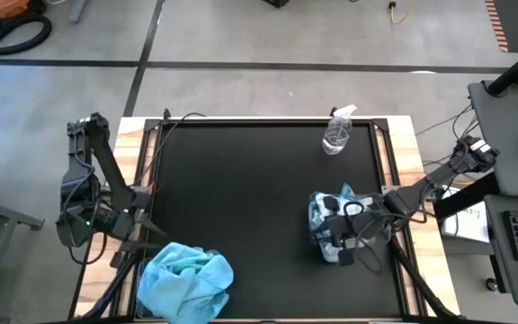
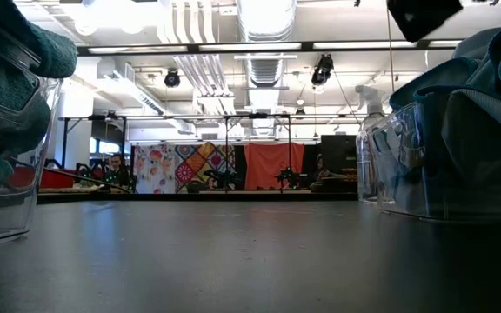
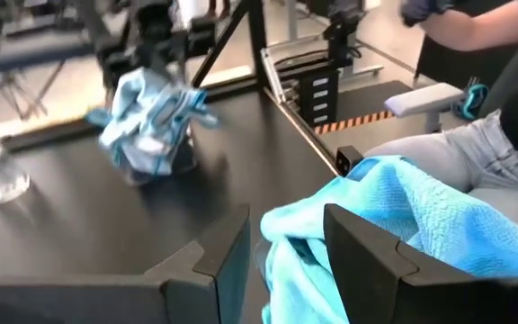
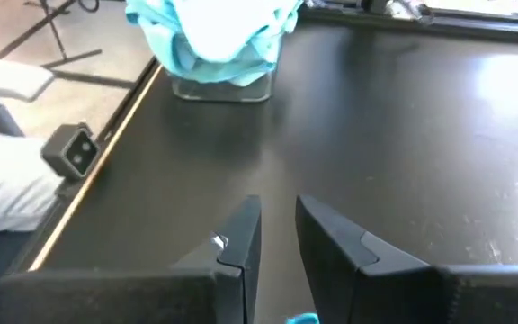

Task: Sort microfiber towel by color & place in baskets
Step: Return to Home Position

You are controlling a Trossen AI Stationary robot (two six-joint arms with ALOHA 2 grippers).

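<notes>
From where I stand the sorting looks done: the bright turquoise microfiber towels [image 1: 185, 279] are heaped in the clear rectangular plastic left basket [image 4: 221, 88] at the corner of the bench [image 1: 241, 207] on the left arm's side, at the edge away from the small clear spray bottle [image 1: 337, 135]. The paler whitish-blue towels [image 1: 324, 214] fill the matching right basket [image 2: 424, 174] near the bench's right edge, and I see no towel lying loose on the black top. The left gripper [image 3: 286, 220] sits high just beside the turquoise heap, its jaws moderately parted with nothing between them. The right gripper [image 4: 277, 205] hangs above the right basket, its jaws drawn to a narrow gap and holding nothing. A person [image 3: 475, 153] sits just off the bench's edge by the left basket. What is left, I'd judge, is only pulling both arms back to rest, and that is where it could go awry. The turquoise heap bulges well over the rim, so a left finger brushing a fold on the way out could drag a towel onto the bench or tip the light basket. The right fingers, close over loose cloth, could likewise hook a pale towel out, and a wide swing might knock the spray bottle over
</notes>
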